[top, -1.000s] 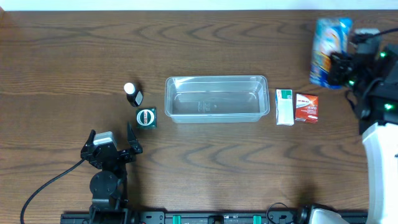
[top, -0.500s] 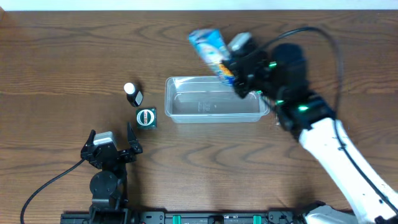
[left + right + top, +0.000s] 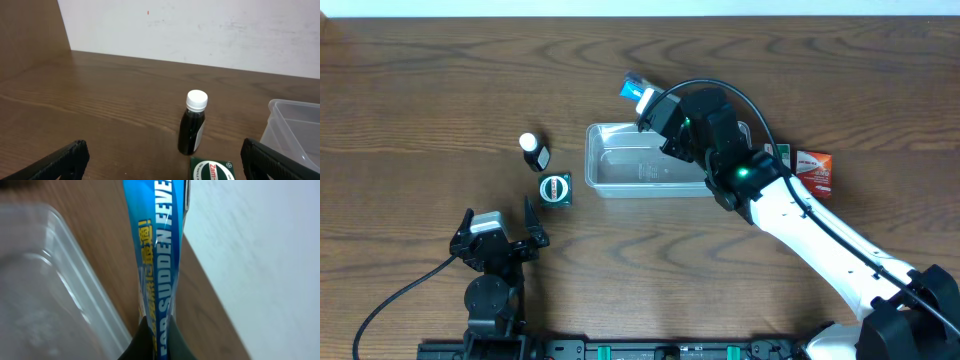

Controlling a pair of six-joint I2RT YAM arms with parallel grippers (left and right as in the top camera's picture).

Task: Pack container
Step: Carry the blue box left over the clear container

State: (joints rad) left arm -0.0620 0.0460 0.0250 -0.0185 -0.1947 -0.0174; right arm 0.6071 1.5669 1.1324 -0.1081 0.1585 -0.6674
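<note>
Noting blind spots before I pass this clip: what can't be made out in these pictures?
Overhead: the arm hides how the right pincer grips, and most of the blue packet; only the packet's end shows.
Right wrist: the packet's print is cut off by the top edge; the container is blurred.
Left wrist: the green box is cut by the bottom edge, its label partly lost.
</note>
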